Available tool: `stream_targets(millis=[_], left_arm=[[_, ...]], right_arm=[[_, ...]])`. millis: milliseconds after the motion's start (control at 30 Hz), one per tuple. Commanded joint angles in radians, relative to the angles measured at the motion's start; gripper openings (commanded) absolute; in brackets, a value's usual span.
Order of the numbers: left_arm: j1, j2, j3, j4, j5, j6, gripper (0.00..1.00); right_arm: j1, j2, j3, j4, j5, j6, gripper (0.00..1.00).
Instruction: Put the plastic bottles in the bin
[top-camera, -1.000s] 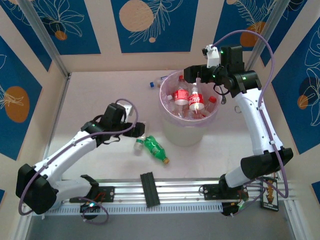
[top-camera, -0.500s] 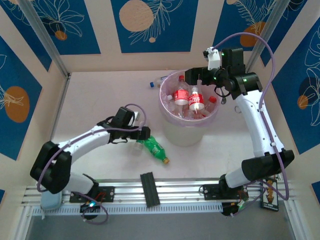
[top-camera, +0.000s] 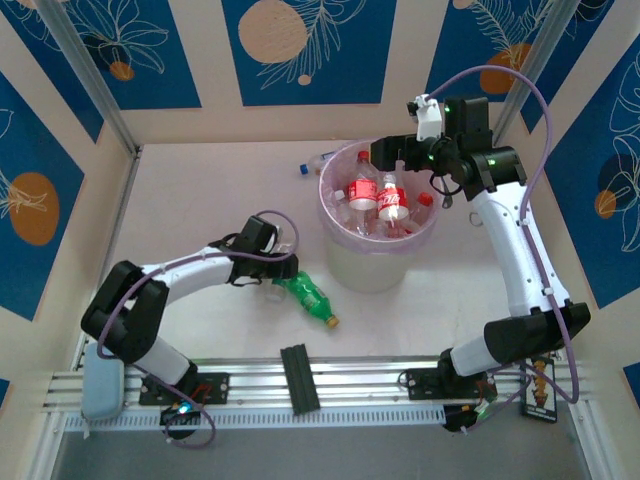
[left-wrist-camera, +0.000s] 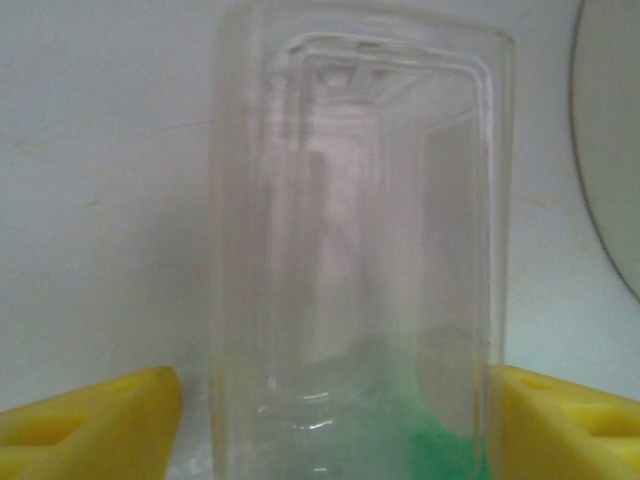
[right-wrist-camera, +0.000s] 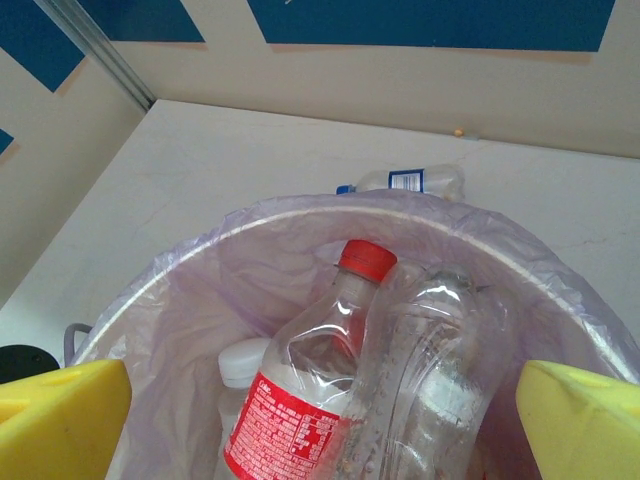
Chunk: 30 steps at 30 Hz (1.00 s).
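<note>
Pale tabletop (top-camera: 180, 200): several bottles (top-camera: 378, 200) already lie in the bin (top-camera: 370, 265) at centre right. Left gripper (top-camera: 283, 272) straddles a clear bottle (left-wrist-camera: 360, 250), though I cannot tell if it grips. Green bottle (top-camera: 308, 296) beside it and blue-capped bottle (top-camera: 318, 163) behind the bin remain. Right gripper (top-camera: 388, 155) gapes wide above the bin.

We take this for a robotics lab's test cell rather than a home or shop. A left arm (top-camera: 190, 268) and a right arm (top-camera: 515, 250), both white, are bolted to a slotted aluminium rail (top-camera: 350, 385) at the edge of a bare white table (top-camera: 190, 200). Purple cables (top-camera: 490, 68) loop off them, and metal posts (top-camera: 88, 75) frame the printed blue backdrop panels (top-camera: 300, 50) that wall the table in.
</note>
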Motion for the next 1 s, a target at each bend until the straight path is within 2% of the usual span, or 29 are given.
stream_targets(millis=[0, 300, 533, 767, 967], left_arm=[[0.007, 0.024, 0.025, 0.004, -0.075, 0.011, 0.72], [0.033, 0.113, 0.147, -0.027, -0.141, 0.066, 0.72], [0.043, 0.092, 0.154, -0.064, -0.121, 0.069, 0.99], [0.031, -0.016, 0.043, -0.071, -0.072, -0.009, 1.00], [0.027, -0.017, -0.047, -0.021, -0.047, -0.063, 0.97]], right_arm=[[-0.006, -0.032, -0.011, 0.004, -0.003, -0.007, 0.99], [-0.007, -0.046, -0.026, -0.002, 0.007, -0.014, 0.99], [-0.017, -0.059, -0.044, 0.003, 0.012, -0.017, 0.99], [-0.022, -0.046, -0.053, 0.025, -0.003, -0.011, 0.99], [-0.021, -0.034, -0.054, 0.031, -0.010, -0.008, 0.99]])
